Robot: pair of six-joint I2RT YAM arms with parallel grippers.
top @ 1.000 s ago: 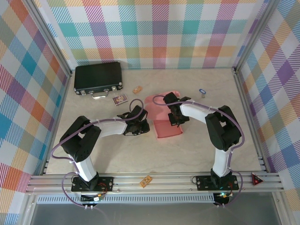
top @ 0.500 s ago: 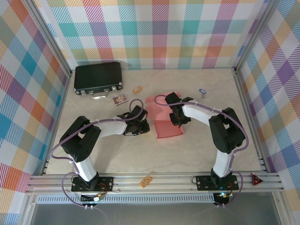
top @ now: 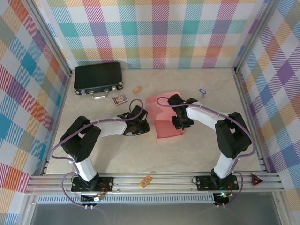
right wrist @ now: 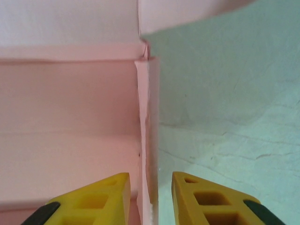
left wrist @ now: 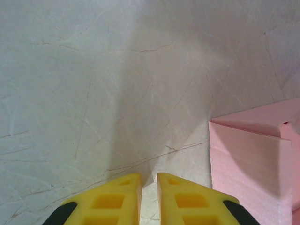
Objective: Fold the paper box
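- The salmon-pink thin card paper box (top: pixel 167 130) sits partly folded near the middle of the pale marbled table (top: pixel 117 150). Its lid lies folded back open on its 12 o'clock side.
- The right gripper (top: pixel 181 123) hangs over the box's 3 o'clock edge. In the wrist view its yellow fingers (right wrist: pixel 105 197) straddle the upright side wall of the box (right wrist: pixel 70 117) with space either side, so the jaws are released and grip nothing.
- The left gripper (top: pixel 140 127) sits low just off the box's 9 o'clock side. Its yellow fingertips (left wrist: pixel 119 194) are barely parted, with a thin slit and only bare table beneath. The box (left wrist: pixel 248 164) lies towards 3 o'clock of them, apart.
- A black hard case with a metal handle (top: pixel 97 76) lies out at 10 o'clock.
- A small printed card (top: pixel 120 99) and a small tan block (top: pixel 137 89) lie between the case and the box.
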